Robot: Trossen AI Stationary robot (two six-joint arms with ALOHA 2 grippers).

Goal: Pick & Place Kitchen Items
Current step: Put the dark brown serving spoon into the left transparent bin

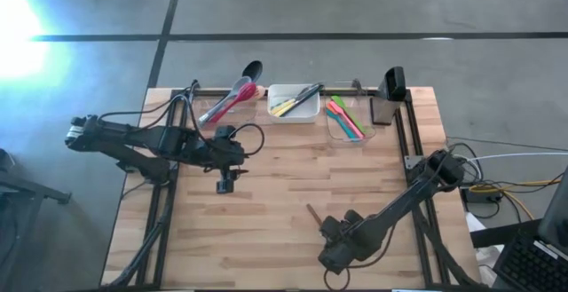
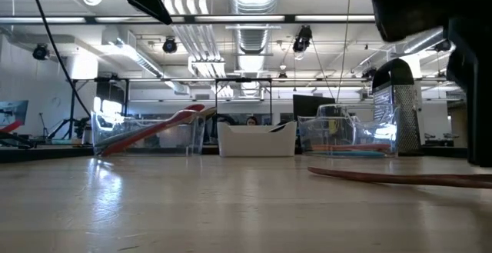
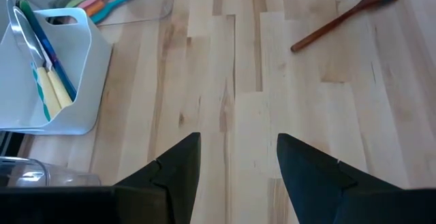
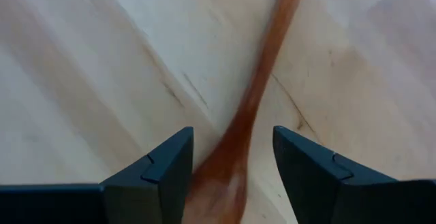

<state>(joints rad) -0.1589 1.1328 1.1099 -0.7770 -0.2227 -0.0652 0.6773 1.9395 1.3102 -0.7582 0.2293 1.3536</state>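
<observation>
A wooden spoon [image 4: 262, 88] lies flat on the table near its front edge. Its handle end [image 1: 312, 211] sticks out toward the table's left from under my right gripper [image 1: 333, 232]. That gripper points steeply down over the spoon, open. Its two fingers stand on either side of the shaft [image 4: 235, 149], just above the bowl end. The low view shows the spoon [image 2: 400, 178] resting along the tabletop. My left gripper [image 3: 238, 163] hovers open over bare wood at mid-table [image 1: 224, 184], holding nothing. Other utensils sit in three tubs along the far edge.
At the far edge stand a clear tub [image 1: 232, 99] with red, grey and black spoons, a white tub [image 1: 294, 103] with cream-handled cutlery, and a clear tub [image 1: 346, 119] with coloured spatulas. A metal grater [image 1: 383, 110] stands to their right. Bare wood lies between the arms.
</observation>
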